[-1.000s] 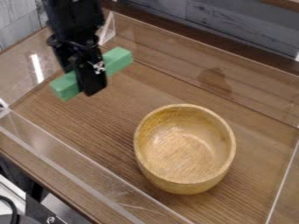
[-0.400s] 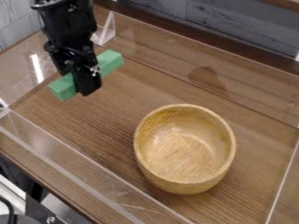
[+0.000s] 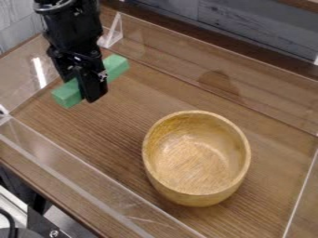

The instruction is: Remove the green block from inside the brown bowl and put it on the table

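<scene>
Since a second ago the gripper (image 3: 89, 89) has carried the green block (image 3: 93, 78) a little lower and further toward the table's far-left corner; over the last fraction of that second it has hardly shifted at all.

Its two black fingers are clamped on the block across its short width, near the middle of its length, so one green end sticks out to each side of the claw. That is the sensible place to hold it — gripped at the centre, the bar stays balanced and should not swing. The block looks rigid and matte, a light solid piece that will neither bend nor crush under the fingers, and its dull surface seems unlikely to slip. Being flat, it should settle on its broad face without rolling once released.

Whether the block's underside already touches the table (image 3: 211, 79) I cannot tell; it hangs low over the wood near the left acrylic wall, well apart from the bowl.

The brown bowl (image 3: 196, 156) sits toward the near-right part of the table and is empty — only its smooth, pale inner grain shows. So the lifting-out appears done, and what remains, by my judgement, is lowering the block fully and letting go.
</scene>
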Available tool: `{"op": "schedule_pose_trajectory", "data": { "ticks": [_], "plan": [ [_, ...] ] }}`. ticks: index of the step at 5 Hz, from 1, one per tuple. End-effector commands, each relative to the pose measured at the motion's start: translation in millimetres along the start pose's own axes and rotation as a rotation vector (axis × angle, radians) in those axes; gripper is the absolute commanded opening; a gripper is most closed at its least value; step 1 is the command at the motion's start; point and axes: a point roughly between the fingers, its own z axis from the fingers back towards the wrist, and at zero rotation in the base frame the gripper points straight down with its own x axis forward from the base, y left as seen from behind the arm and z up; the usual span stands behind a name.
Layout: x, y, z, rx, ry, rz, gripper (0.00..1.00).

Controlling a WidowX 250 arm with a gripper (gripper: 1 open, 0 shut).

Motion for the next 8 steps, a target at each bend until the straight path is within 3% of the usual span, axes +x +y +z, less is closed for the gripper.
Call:
{"op": "schedule_pose_trajectory", "data": {
  "ticks": [1,5,8],
  "plan": [
    [7.6,3,14.8,0.036,-0.032,0.012,0.0],
    [11.1,5,28.3,0.074,-0.042,0.065,0.0],
    [9.7,8,10.9,0.094,-0.037,0.073,0.0]
  ]
}}
